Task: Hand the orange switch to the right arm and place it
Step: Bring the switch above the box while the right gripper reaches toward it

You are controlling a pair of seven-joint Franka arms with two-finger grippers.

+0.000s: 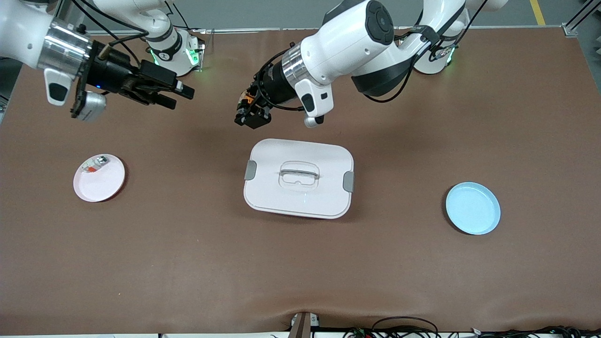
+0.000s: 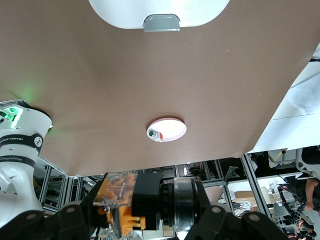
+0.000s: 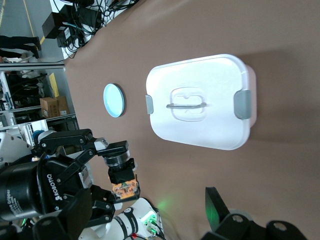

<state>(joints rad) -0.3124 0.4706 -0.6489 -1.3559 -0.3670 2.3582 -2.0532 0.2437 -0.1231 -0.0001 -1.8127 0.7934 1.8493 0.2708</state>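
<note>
The orange switch (image 1: 246, 99) is a stubby black cylinder with an orange end. My left gripper (image 1: 250, 115) is shut on it, up over bare brown table beside the white lidded box (image 1: 299, 177). In the left wrist view the switch (image 2: 142, 200) lies crosswise between the two black fingers of that gripper (image 2: 145, 212). The right wrist view shows the switch (image 3: 123, 176) in the left gripper (image 3: 112, 162). My right gripper (image 1: 181, 96) hangs open and holds nothing, over the table near the right arm's base and pointed toward the left gripper. Both of its fingers (image 3: 215, 207) show.
A pink plate (image 1: 105, 185) toward the right arm's end carries a small silver-white piece with a red bit (image 1: 96, 164). A blue plate (image 1: 473, 208) lies toward the left arm's end. The white box with grey latches sits mid-table.
</note>
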